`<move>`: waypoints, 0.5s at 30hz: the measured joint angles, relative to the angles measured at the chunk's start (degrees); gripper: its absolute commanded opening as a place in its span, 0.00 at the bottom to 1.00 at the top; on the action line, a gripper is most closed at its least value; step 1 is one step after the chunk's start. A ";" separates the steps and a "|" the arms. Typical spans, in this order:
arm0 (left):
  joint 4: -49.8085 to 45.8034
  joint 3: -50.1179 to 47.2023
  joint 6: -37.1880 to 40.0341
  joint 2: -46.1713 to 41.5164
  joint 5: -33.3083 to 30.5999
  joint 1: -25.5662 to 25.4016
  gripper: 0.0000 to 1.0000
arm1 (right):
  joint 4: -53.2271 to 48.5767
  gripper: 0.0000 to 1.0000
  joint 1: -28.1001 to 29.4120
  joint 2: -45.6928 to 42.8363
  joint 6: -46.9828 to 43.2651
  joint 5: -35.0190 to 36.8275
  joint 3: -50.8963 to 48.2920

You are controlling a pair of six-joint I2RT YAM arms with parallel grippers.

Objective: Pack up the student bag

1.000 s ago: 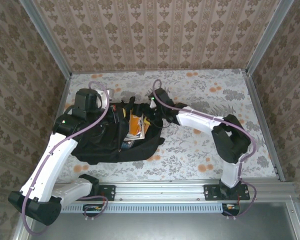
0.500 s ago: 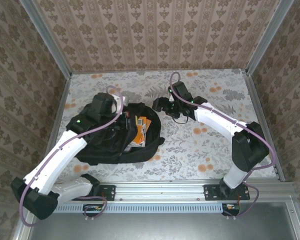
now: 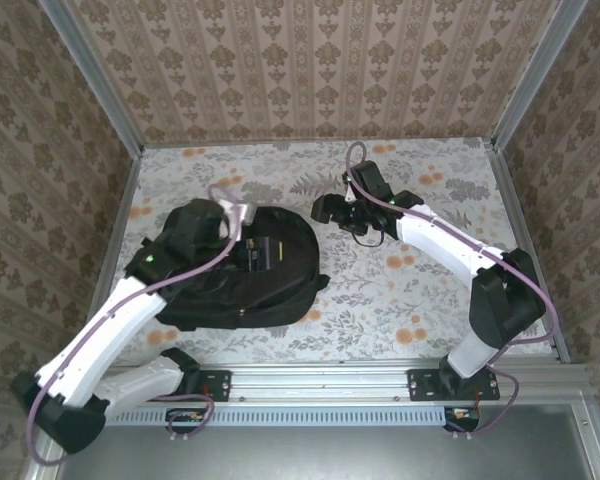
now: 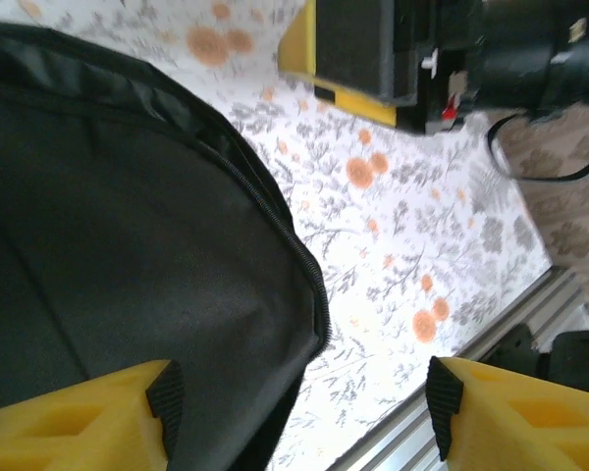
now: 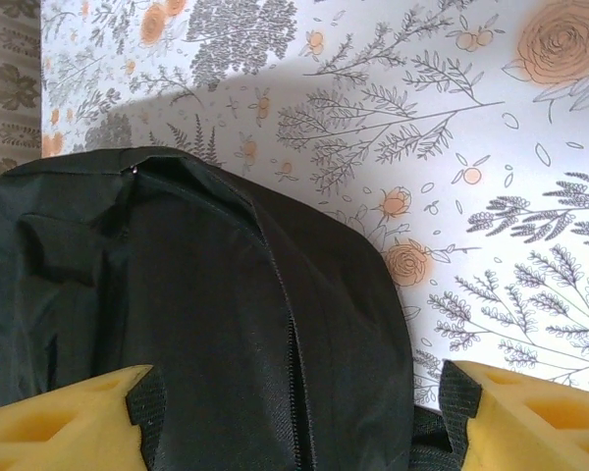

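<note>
Student bag [image 3: 270,285] lies flat on the floral table [image 3: 410,290], left of centre — both grippers at its far end, neither holding anything.

Left gripper [image 3: 237,214] hangs over the bag's right part, yellow fingers [image 4: 74,422] spread wide, with black fabric and a curved zipper line [image 4: 275,221] under them. Right gripper [image 3: 326,208] sits just beside the bag's far-right edge, jaws also wide apart. Its wrist camera looks down on the bag's rounded end, where a centre zipper [image 5: 293,383] is open along the stretch in view. A yellow-and-black block [image 4: 358,49] sits at the top of the left wrist view, above the table — can't tell what part it is.
</note>
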 measured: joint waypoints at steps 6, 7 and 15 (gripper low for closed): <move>-10.12 -4.13 -10.49 -12.20 -8.33 2.69 0.77 | -3.15 0.78 0.68 3.32 -3.17 -1.05 3.87; -12.81 -4.39 -12.68 -13.25 -10.05 2.71 0.78 | -3.80 0.78 0.96 4.46 -3.80 -1.03 5.18; -32.74 -7.41 -29.46 -17.77 -19.71 2.71 0.83 | -9.01 0.77 3.08 12.98 -8.31 -0.70 13.05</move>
